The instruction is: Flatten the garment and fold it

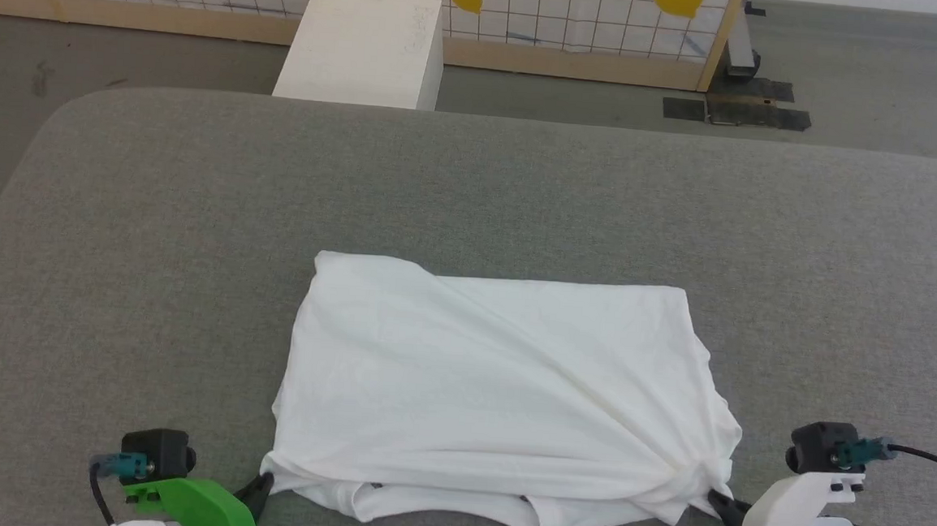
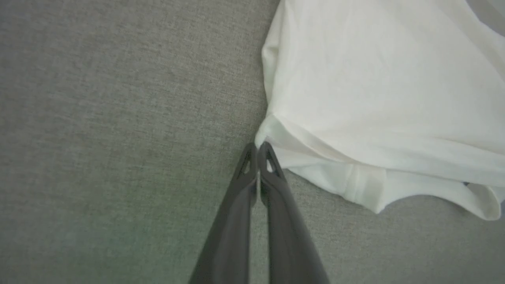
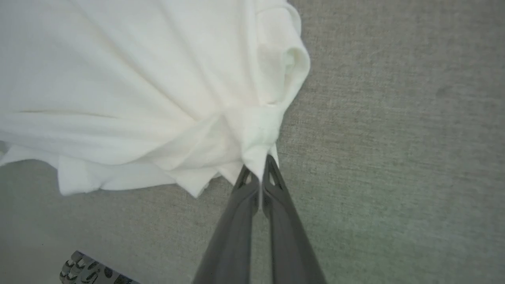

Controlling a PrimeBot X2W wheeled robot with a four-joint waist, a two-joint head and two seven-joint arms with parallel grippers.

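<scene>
Garment (image 1: 494, 378) lies folded on the near-centre of the grey table (image 1: 194, 222), 2 layers showing at the near edge. Left gripper (image 2: 258, 149): jaws closed on the near-left corner. Right gripper (image 3: 259, 167): jaws closed on the bunched near-right corner, creases fanning from it.

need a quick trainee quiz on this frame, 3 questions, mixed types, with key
1. True or false: the garment lies crease-free on the grey surface.
2. Fill in: the left gripper, at the garment's near corner, has its fingers ___ (open/shut).
3. The long diagonal creases converge on: A) the left gripper B) the right gripper C) the garment's far edge.

Key: 1 false; 2 shut; 3 B.
</scene>
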